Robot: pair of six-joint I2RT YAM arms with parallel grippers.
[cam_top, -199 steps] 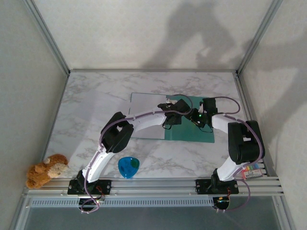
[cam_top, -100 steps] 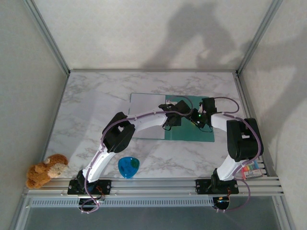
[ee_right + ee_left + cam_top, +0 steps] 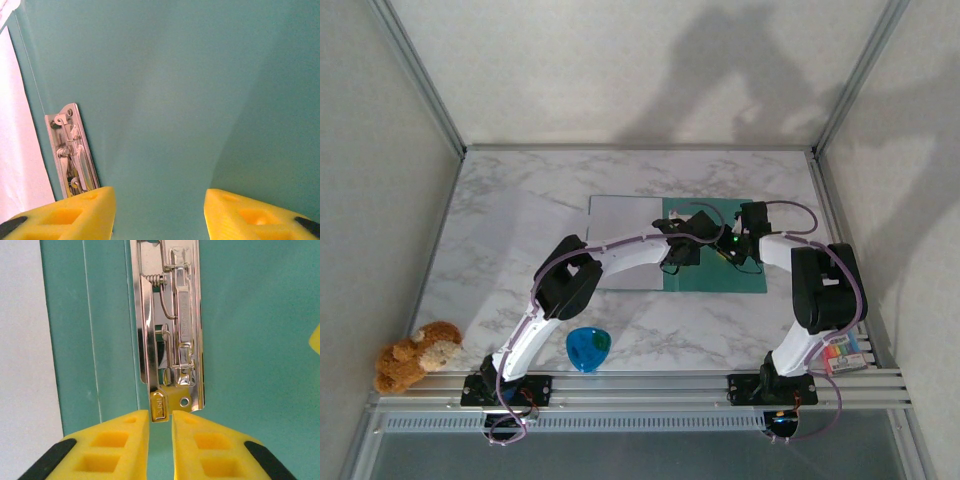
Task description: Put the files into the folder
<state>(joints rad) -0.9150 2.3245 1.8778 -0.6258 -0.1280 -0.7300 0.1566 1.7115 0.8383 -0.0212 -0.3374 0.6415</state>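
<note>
Folder point(image 3: 715, 283) open under left end effector point(image 3: 160, 415) — narrow at clip lever point(image 3: 157, 406); right end effector point(image 3: 160, 195) wide.

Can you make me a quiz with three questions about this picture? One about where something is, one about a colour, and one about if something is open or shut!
1. Where on the table is the teddy bear?
A. by the near left corner
B. right in the middle
C. by the far right corner

2. What colour is the little cup?
A. red
B. blue
C. yellow

3. How is the folder?
A. open and lying flat
B. shut
C. standing upright

Answers:
1 A, it sits at the near left edge, beside the wall.
2 B, the top view shows it blue.
3 A, the metal clip inside it is showing.
</note>
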